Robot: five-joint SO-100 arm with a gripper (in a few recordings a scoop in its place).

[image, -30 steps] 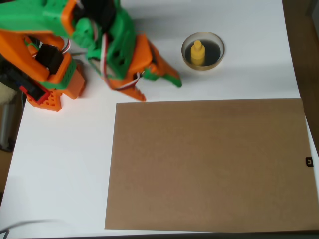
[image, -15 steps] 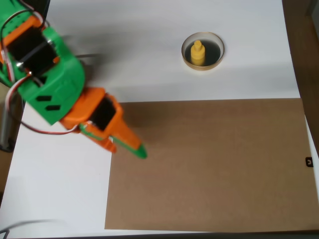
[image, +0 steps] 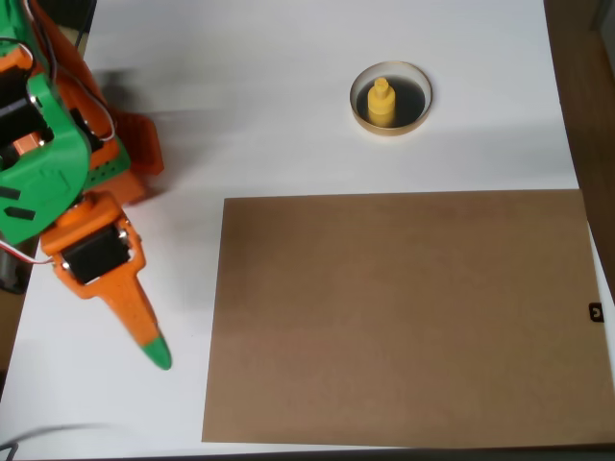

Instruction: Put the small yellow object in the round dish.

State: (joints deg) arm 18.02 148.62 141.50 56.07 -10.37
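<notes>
Yellow object (image: 381,101) stands upright in the round dish (image: 391,128); gripper (image: 154,352) well apart, fingers part open.

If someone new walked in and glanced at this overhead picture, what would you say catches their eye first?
Most likely the bright green and orange arm at the left edge, its hand pointing down toward the lower left of the white table. Next comes the big brown board covering the lower right. Near the top, right of centre, the small yellow object stands upright inside the round dish.
</notes>
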